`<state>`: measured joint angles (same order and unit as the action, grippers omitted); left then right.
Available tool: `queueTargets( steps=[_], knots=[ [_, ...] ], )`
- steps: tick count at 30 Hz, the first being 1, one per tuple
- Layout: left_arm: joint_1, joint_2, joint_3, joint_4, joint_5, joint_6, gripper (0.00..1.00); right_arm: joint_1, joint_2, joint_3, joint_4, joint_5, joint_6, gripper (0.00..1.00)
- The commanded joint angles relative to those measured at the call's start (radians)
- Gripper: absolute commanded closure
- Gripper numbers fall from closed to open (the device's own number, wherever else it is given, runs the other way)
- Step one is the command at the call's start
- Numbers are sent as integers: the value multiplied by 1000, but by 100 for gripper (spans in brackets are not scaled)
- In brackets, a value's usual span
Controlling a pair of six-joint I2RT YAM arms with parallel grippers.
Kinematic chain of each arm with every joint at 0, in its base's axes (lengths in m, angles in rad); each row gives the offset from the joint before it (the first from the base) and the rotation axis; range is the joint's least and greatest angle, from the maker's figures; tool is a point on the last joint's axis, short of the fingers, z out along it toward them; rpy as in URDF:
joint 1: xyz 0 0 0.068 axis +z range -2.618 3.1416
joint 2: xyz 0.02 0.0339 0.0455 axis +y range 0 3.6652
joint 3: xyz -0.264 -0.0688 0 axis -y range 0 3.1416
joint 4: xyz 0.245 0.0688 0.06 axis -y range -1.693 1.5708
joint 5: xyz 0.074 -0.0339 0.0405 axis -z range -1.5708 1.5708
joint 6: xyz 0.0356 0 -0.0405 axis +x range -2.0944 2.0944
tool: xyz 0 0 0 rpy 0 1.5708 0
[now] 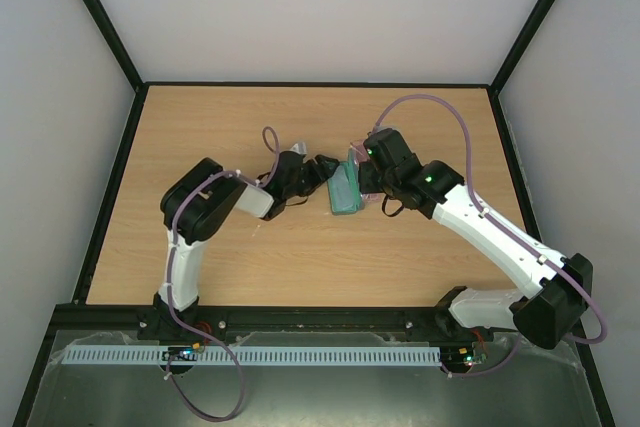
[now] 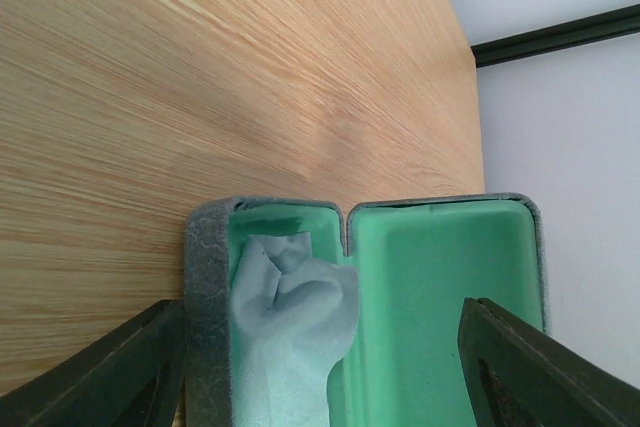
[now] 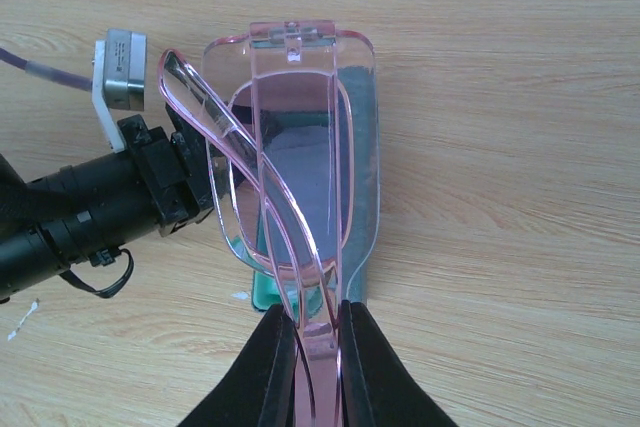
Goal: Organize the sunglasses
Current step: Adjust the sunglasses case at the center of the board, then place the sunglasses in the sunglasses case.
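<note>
Our right claw (image 3: 318, 347) is closed on the sunglasses (image 3: 290, 147), pinching the middle of the frame. It hangs them lengthwise just above the open case (image 2: 440, 287), so that they can go straight in. Our left claw (image 2: 320, 332) is spread wide with a finger at either side of the case, probably to steady it on the desk (image 2: 200, 77); we cannot tell whether it presses. The cloth (image 2: 290, 317) bunched in one half may crowd them.

In the right wrist view the sunglasses (image 3: 290, 147) cover most of the case (image 3: 260, 292), and the cloth (image 2: 290, 317) runs off the left wrist frame's bottom.
</note>
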<state>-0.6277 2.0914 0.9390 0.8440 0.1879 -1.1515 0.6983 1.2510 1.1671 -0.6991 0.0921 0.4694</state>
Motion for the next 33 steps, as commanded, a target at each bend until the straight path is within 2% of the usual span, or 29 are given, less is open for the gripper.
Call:
queueTargets(
  steps=[1, 9, 13, 16, 20, 24, 28, 32, 33],
  knots=[
    [8, 11, 24, 23, 20, 12, 23, -5, 4, -3, -19, 8, -13, 95],
    [79, -44, -20, 118, 101, -7, 21, -5, 60, 55, -28, -14, -15, 95],
    [118, -161, -109, 143, 146, -37, 20, -5, 104, 94, -30, -40, -12, 95],
    [117, -291, -169, 97, 164, -25, 20, -5, 133, 117, -28, -53, -10, 95],
    [104, -539, -270, -44, 150, 34, 20, -5, 146, 135, -18, -60, -8, 95],
    [93, -852, -344, -314, 105, 121, 19, -5, 170, 151, -26, -54, -15, 95],
    [95, -1134, -298, -717, 77, 239, 16, -5, 204, 161, -14, -64, -13, 96],
    [102, -1302, -189, -1010, 31, 338, 1, -5, 262, 188, 5, -79, -3, 95],
    [106, -1328, -171, -1055, 32, 354, 1, -5, 274, 195, 8, -79, 1, 95]
  ],
)
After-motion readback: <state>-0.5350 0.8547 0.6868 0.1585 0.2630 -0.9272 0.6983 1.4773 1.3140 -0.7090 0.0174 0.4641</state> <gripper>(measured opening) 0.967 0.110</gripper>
